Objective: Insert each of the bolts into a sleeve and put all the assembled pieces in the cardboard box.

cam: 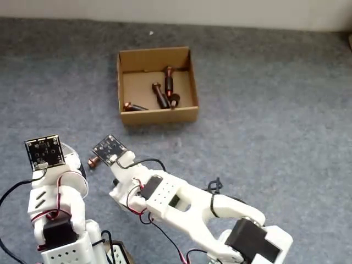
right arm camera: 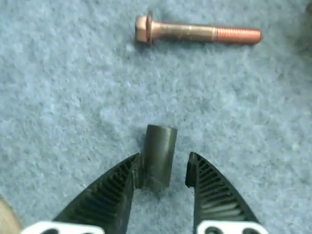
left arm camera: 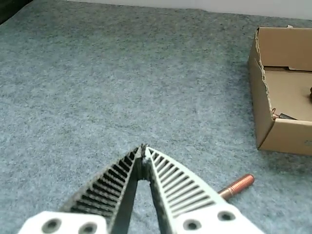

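Sleeve [right arm camera: 159, 156]: short dark tube, lying on the carpet between the spread fingers of the right gripper [right arm camera: 164, 158], touching one finger and clear of the other; not yet pinched. Judged light, rigid, smooth-walled, prone to roll or squirt out; best taken across the middle of the barrel, bore left free at the end facing the bolt. Bolt [right arm camera: 197, 33]: copper-coloured, flanged hex head, plain shank, threaded tip; flat on the carpet just beyond the sleeve, crosswise to it, untouched. Judged solid metal, heavier than the sleeve, stiff, not fragile; best gripped on the shank near the head, thread left exposed for insertion. Left gripper [left arm camera: 144, 149]: fingers pressed together, empty, poised above the carpet beside the bolt's threaded end. Cardboard box [cam: 159, 116]: open-topped, well apart from both grippers, holding several assembled pieces [cam: 162, 96]. Surface: grey short-pile carpet [cam: 275, 110], probably soft enough to check rolling. Room: pale wall [cam: 220, 11] along the carpet's far edge.
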